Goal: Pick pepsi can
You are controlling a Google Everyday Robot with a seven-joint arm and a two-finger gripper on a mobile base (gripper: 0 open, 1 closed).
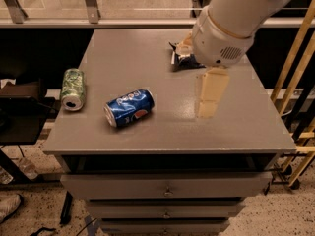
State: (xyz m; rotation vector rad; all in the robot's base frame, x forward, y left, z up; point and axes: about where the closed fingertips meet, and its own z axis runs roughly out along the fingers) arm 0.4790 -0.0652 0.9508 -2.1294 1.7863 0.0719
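Observation:
The pepsi can (129, 107) is blue with a red-white-blue logo and lies on its side on the grey tabletop (162, 134), left of centre near the front. My gripper (207, 102) hangs below the big white arm (231, 18), above the right-centre of the table. It is well to the right of the can and apart from it, holding nothing that I can see.
A green-and-white can (72, 88) lies on its side near the table's left edge. A dark blue snack bag (181, 58) at the back is mostly hidden by the arm. Drawers (167, 188) sit under the top. A yellow rack (295, 87) stands at the right.

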